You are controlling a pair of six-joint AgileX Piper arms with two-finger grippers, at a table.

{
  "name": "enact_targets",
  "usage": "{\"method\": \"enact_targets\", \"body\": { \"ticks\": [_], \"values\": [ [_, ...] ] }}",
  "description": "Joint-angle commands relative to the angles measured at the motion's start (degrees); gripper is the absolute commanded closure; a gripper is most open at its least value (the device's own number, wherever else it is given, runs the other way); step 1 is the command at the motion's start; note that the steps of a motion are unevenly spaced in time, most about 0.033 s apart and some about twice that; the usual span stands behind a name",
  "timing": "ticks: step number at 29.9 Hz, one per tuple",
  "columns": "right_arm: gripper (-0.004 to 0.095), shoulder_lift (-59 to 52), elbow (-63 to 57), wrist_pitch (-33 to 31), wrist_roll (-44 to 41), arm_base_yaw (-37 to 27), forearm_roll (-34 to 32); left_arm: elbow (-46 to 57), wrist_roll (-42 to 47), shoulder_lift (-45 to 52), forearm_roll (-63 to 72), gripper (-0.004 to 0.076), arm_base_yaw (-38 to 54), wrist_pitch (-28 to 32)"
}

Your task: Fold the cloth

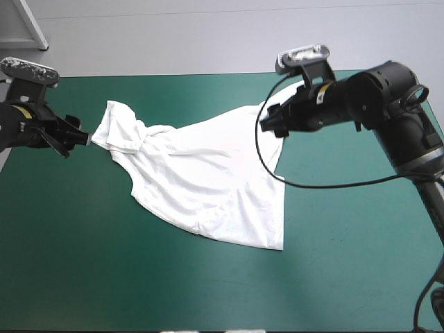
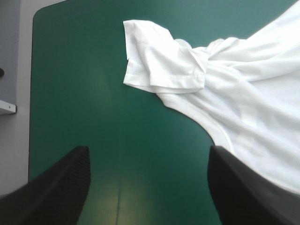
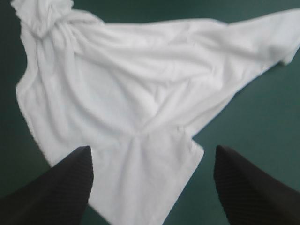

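Observation:
The white T-shirt (image 1: 201, 170) lies spread but wrinkled across the middle of the teal-green table (image 1: 83, 257), one sleeve bunched toward the left side. In the left wrist view the folded sleeve (image 2: 164, 58) lies ahead of my left gripper (image 2: 147, 185), which is open with only cover between its fingers. My left gripper (image 1: 78, 137) hovers just off the shirt's left tip. My right gripper (image 3: 152, 187) is open above a corner of the T-shirt (image 3: 136, 103). In the high view my right gripper (image 1: 272, 123) hangs over the shirt's far right part.
The table's left edge (image 2: 32, 93) and rounded far corner show beside the left gripper. Bare cover lies along the near side and the right of the shirt.

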State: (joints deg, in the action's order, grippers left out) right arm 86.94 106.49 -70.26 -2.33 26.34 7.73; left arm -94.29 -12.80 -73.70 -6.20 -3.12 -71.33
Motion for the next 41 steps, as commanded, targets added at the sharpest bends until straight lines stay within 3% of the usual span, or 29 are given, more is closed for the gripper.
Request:
{"method": "enact_targets", "body": {
  "ticks": [1,9,15,24,26,32,41],
  "values": [
    [0.0237,-6.3,-9.4,3.3,1.3,-0.2,2.6,2.3,1.8,1.3,-4.6,0.0232,-0.3,-1.1],
    [0.0237,-14.4,-28.1,6.9,2.3,-0.2,3.6,9.4,7.7,-0.2,-7.0,0.0232,-0.3,16.6],
    [0.0237,-17.6,-34.4,7.6,2.3,-0.2,3.5,9.4,9.5,-7.8,-7.6,0.0232,-0.3,19.3],
    [0.0237,-17.9,-36.8,6.3,1.1,2.9,4.0,9.1,23.1,-19.6,-13.5,0.0234,4.9,32.6],
    [0.0238,-17.9,-36.8,6.9,-0.2,5.4,3.6,9.1,22.1,-21.1,-7.2,0.0234,8.4,35.5],
    [0.0237,-17.7,-36.8,10.8,-4.0,12.2,1.0,8.3,7.9,-27.1,10.3,0.0234,13.5,40.9],
    [0.0238,-17.5,-36.8,11.7,-7.4,17.7,-1.3,-0.9,5.5,-39.2,11.2,0.0234,13.4,40.5]
  ]
}}
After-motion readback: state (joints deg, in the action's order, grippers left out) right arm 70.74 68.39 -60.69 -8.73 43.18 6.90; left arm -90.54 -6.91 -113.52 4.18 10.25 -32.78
